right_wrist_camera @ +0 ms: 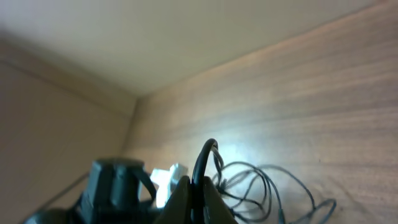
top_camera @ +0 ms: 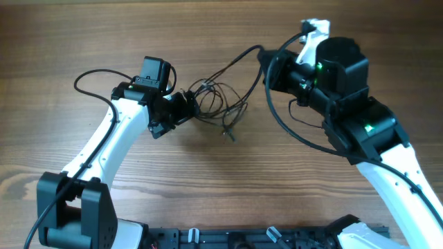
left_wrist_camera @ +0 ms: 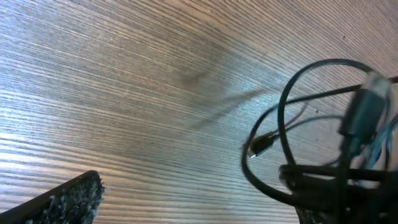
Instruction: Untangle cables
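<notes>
The overhead camera looks straight down on the wooden surface (top_camera: 208,187) from well above. The left wrist camera sits very near the surface and looks down at it, with one of the left fingers (left_wrist_camera: 62,202) in its bottom corner. The right wrist camera looks low across the surface toward a pale wall (right_wrist_camera: 155,37). All three views share the cables (top_camera: 211,97).

Thin black cables (top_camera: 214,102) hang from the right gripper in a loose tangle of overlapping loops, one strand stretched away to the right, a small plug end (top_camera: 229,133) trailing nearer.
</notes>
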`<state>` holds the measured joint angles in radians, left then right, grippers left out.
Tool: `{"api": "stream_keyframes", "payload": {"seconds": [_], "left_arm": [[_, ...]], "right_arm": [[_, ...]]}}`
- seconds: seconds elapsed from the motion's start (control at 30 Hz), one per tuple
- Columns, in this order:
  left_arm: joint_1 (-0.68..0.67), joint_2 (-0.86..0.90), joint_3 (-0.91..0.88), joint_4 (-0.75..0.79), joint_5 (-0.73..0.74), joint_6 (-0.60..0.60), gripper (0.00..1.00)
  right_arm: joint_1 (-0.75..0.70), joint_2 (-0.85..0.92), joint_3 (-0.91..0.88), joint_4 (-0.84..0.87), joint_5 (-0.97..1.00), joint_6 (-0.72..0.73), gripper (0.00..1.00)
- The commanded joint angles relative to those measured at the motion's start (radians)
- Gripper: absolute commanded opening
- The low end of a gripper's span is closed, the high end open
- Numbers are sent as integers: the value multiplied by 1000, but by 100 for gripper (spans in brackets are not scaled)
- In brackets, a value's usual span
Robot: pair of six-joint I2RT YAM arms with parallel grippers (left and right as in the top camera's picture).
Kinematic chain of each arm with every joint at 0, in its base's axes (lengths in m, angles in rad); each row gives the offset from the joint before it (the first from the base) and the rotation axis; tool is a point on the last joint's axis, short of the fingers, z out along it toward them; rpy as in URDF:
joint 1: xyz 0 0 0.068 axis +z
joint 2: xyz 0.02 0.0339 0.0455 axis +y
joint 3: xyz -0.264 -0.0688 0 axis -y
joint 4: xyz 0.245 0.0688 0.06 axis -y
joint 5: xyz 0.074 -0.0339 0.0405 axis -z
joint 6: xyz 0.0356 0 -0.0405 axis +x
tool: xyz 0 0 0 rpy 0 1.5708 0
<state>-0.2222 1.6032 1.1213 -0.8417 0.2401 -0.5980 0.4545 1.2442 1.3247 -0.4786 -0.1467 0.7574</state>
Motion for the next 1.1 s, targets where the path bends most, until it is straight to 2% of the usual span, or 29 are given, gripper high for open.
{"api": "stream_keyframes", "payload": {"seconds": [0.0,0.17,0.27,0.53,0.8,0.87,0.97,1.0,1.07], "left_arm": [[8,14,10,-7,-33,-17,100],[8,15,8,-8,-68,-16,100],[8,15,8,-7,-71,-17,100],[8,15,8,-7,-71,-17,100],[5,15,8,-4,-57,-16,100],[5,15,8,-2,3,-16,100],[13,13,9,21,173,-15,100],[18,13,9,30,208,-16,100],[22,13,8,38,208,-16,100]], "right_arm": [[-5,-45,20,39,147,80,5],[-5,-55,38,120,277,67,5],[-10,-55,73,117,289,5,5],[-48,-55,220,58,312,-17,5],[-48,-26,249,31,53,4,4],[-48,5,249,-10,2,4,5],[-48,79,249,-87,-19,5,5],[-48,114,249,-106,-82,1,5],[-48,151,249,-114,-171,-4,4]]}}
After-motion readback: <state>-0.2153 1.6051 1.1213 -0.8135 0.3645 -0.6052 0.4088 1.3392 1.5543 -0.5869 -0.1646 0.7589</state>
